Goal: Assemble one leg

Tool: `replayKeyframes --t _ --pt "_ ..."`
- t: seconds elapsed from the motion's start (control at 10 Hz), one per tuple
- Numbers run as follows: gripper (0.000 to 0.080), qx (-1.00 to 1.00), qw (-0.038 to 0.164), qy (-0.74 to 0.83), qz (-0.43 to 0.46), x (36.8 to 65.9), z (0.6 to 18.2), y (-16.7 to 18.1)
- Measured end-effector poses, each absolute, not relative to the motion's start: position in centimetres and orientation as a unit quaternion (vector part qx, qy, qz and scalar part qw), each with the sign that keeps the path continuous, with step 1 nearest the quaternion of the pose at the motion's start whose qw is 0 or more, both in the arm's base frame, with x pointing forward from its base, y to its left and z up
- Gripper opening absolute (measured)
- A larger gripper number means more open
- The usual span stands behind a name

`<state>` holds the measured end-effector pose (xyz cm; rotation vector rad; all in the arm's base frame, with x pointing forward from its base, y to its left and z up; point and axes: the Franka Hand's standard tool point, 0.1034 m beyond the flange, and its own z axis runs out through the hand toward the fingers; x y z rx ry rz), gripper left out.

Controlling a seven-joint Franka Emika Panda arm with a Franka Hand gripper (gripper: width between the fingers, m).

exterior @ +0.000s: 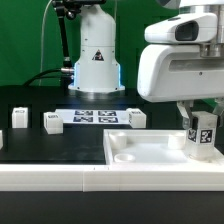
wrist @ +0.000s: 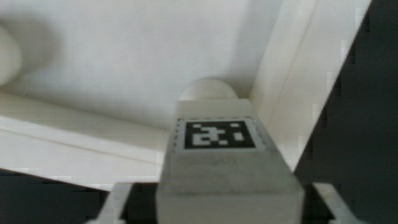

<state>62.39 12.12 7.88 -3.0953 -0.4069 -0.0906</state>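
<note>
My gripper [exterior: 202,127] is shut on a leg [exterior: 205,143], a small white post with a black-and-white tag on its face. It holds the leg upright at the large flat white panel's [exterior: 150,152] near corner on the exterior view's right. In the wrist view the leg [wrist: 217,150] fills the space between my fingers [wrist: 125,205], with its far end over the panel's [wrist: 107,90] recessed corner. I cannot tell whether the leg touches the panel.
Three more white legs stand on the black table: two at the exterior view's left [exterior: 20,118] [exterior: 52,122] and one near the middle [exterior: 137,118]. The marker board [exterior: 97,116] lies in front of the robot base [exterior: 97,60].
</note>
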Motion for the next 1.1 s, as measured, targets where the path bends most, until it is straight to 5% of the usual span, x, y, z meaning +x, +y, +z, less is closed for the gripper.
replayKeyframes --t 0.2,1.1 --pt "0.0289 -0.993 0.011 -0.117 -0.028 62.41 7.89 12.01" --pt "0.0291 -0.913 0.033 0.406 -0.019 62.50 7.70 11.66"
